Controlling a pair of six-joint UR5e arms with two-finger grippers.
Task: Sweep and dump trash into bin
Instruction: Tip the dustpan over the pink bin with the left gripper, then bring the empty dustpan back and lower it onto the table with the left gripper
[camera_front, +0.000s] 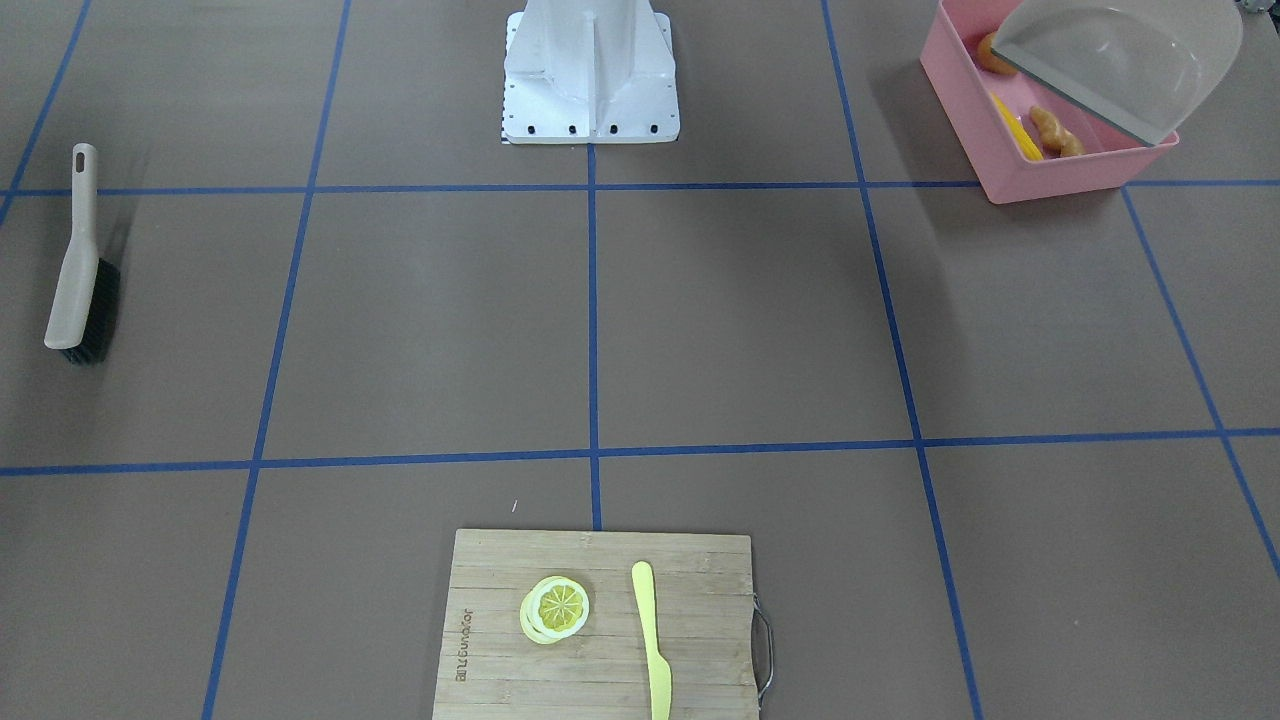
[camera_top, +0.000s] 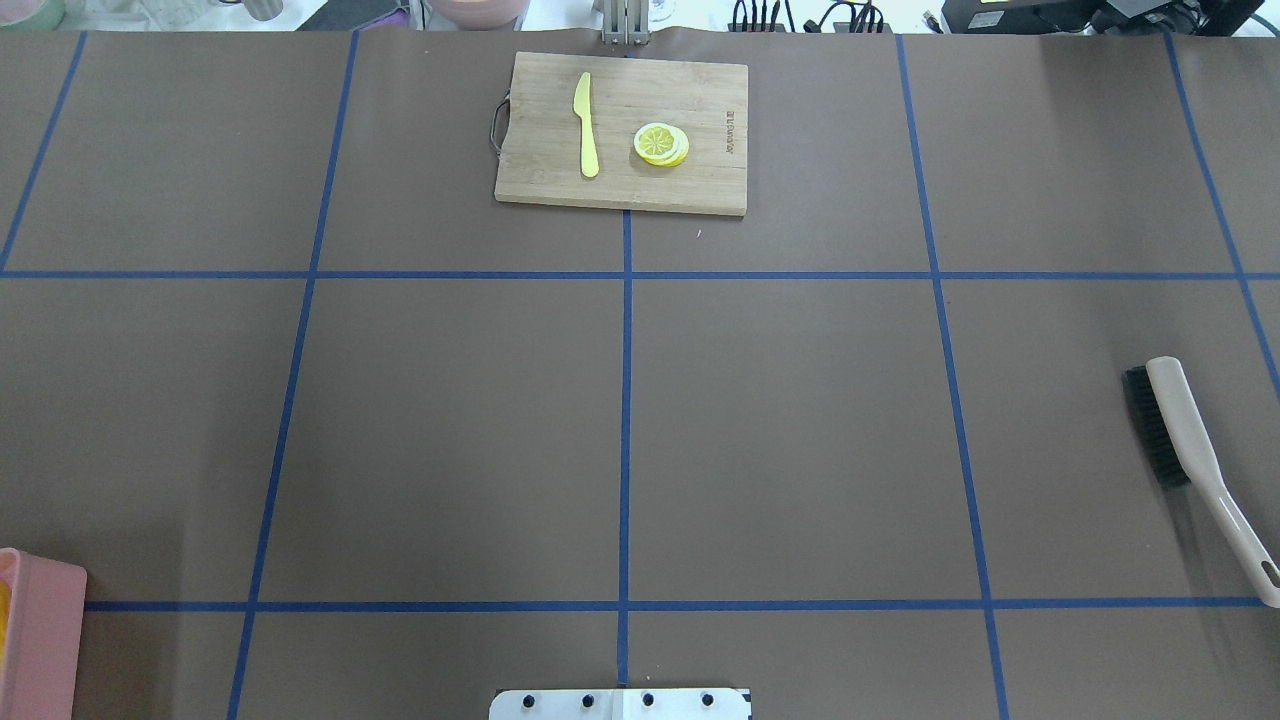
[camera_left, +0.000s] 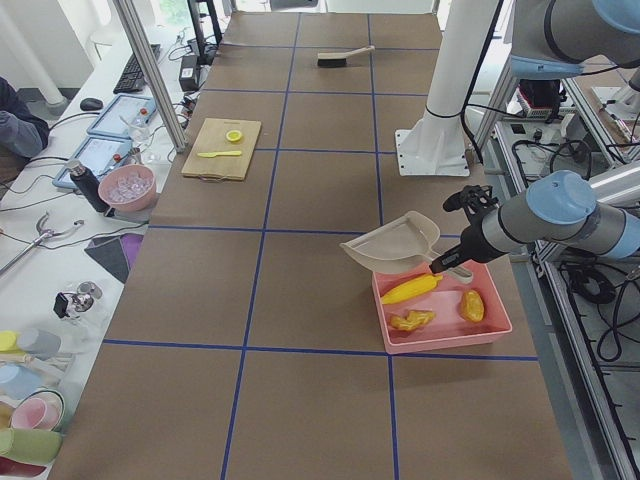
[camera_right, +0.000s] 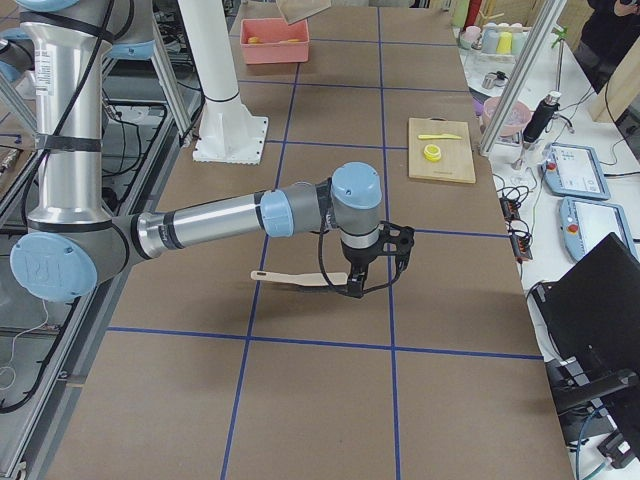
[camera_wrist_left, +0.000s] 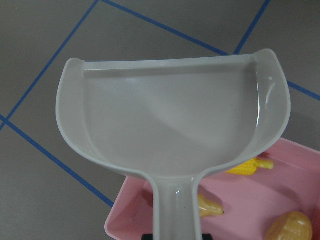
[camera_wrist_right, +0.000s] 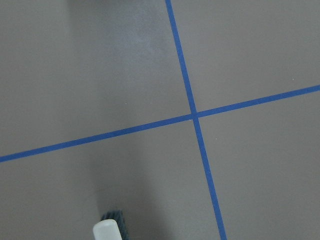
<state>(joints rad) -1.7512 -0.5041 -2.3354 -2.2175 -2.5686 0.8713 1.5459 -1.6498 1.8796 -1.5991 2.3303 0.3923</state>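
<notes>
The pink bin (camera_front: 1040, 170) stands near the robot's base on its left side. In it lie the corn cob (camera_left: 410, 290), the ginger root (camera_left: 412, 320) and the potato (camera_left: 472, 305). My left gripper (camera_left: 452, 265) is shut on the handle of the beige dustpan (camera_wrist_left: 170, 120) and holds it tilted above the bin; the pan looks empty. The brush (camera_top: 1185, 440) lies flat on the table at my right. My right gripper (camera_right: 372, 270) hovers over the brush's bristle end; it is open.
A wooden cutting board (camera_top: 700, 90) sits at the far middle edge with a lemon slice (camera_top: 660, 143) and a pale yellow plastic knife (camera_top: 586, 125) on it. Blue tape lines cross the brown table. Operators' things line the far side.
</notes>
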